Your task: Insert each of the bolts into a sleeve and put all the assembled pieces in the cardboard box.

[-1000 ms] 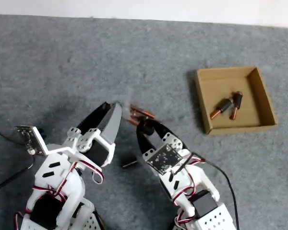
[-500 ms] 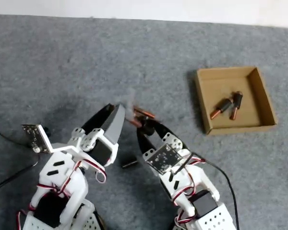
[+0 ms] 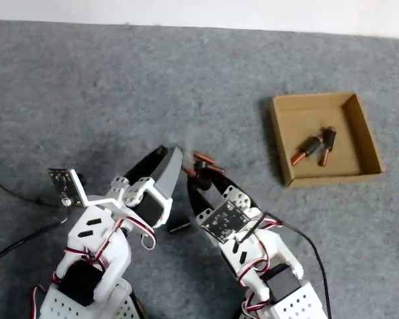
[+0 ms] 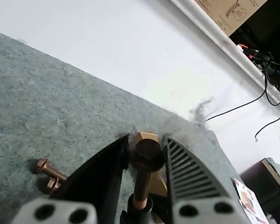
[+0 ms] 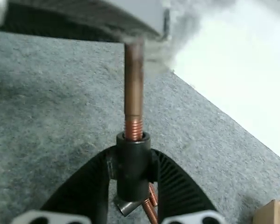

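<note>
My left gripper point(image 4: 147, 142) is shut on the head of a copper bolt point(image 4: 142, 182). In the right wrist view that bolt point(image 5: 134, 84) points with its threaded tip into the mouth of a black sleeve point(image 5: 132, 161), and my right gripper point(image 5: 133, 161) is shut on the sleeve. In the high view the left gripper point(image 3: 171, 156) and the right gripper point(image 3: 201, 177) meet at the middle of the carpet. Loose copper bolts point(image 3: 206, 161) lie just beyond them. Between the arms lies a spare black sleeve point(image 3: 180, 227).
The cardboard box point(image 3: 278, 143) sits at the right and holds two assembled pieces point(image 3: 307, 147). Grey carpet stretches open to the far left and behind the arms. A black cable point(image 3: 312, 249) trails beside the right arm.
The left arm has swung right with the bolt toward the right gripper, bringing the bolt's tip to the sleeve. The right gripper has shifted only slightly.
</note>
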Robot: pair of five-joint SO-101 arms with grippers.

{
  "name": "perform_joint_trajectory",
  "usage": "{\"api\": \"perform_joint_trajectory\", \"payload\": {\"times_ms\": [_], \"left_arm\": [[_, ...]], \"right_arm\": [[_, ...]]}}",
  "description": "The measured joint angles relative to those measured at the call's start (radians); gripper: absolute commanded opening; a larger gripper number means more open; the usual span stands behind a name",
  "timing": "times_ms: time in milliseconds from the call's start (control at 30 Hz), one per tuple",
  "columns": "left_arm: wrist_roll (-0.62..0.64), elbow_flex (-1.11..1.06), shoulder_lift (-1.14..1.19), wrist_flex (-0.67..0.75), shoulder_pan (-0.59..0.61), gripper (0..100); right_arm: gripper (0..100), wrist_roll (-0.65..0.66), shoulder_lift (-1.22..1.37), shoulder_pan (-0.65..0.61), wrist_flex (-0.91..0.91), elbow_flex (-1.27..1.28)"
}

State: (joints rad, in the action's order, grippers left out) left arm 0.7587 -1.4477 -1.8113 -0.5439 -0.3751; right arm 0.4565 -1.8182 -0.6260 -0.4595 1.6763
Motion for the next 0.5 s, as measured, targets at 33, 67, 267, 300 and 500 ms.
{"api": "perform_joint_trajectory", "payload": {"times_ms": [33, 67, 267, 300, 500], "left_arm": [[0.002, 0.000, 0.000, -0.011, 0.000, 1], [0.002, 0.000, 0.000, -0.025, 0.000, 1], [0.003, 0.002, -0.002, -0.121, -0.031, 1], [0.003, 0.002, -0.002, -0.130, -0.043, 1], [-0.091, 0.002, -0.002, -0.167, -0.117, 3]], "right_arm": [[0.5, 0.000, 0.000, -0.003, 0.000, 0.000], [0.5, 0.000, 0.000, -0.003, 0.000, 0.000], [0.5, 0.002, 0.002, -0.005, -0.002, 0.000], [0.5, 0.002, 0.002, -0.005, -0.002, 0.000], [0.5, 0.002, 0.002, -0.005, -0.002, 0.000]]}}
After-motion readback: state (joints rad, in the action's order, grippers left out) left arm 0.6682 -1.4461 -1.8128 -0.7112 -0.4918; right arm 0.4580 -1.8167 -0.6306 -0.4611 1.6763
